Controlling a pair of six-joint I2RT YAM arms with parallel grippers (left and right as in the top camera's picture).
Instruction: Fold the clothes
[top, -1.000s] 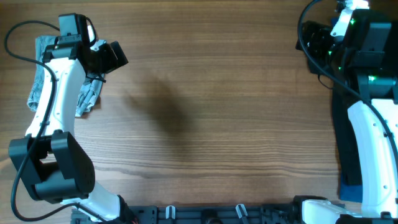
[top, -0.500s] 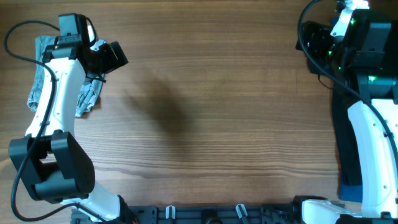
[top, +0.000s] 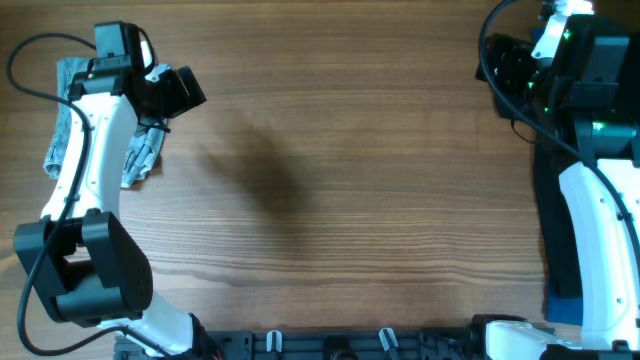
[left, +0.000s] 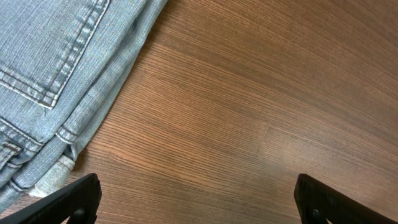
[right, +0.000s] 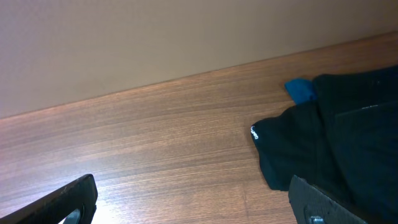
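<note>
1. Overhead view: the denim shorts (top: 62, 130) lie bunched at the far left edge of the wooden tabletop (top: 350, 150), partly covered by the left arm.
2. The left tool (top: 180, 92) hangs just to the right of the shorts, over bare wood, carrying nothing.
3. Left wrist view: the tool's fingers (left: 68, 200) stand wide apart at the bottom corners. The shorts fill the upper left, showing a stitched pocket and stacked layers of cloth, and their edge lies just beside the nearer finger.
4. The right tool (top: 505, 65) sits at the far right rear corner, well apart from the shorts.
5. Right wrist view: this tool's fingers are also spread wide and hold nothing. Beyond them a black garment (right: 336, 137) lies on the wood, with a scrap of blue fabric (right: 300, 90) at its far edge, near a plain wall (right: 155, 37).
</note>
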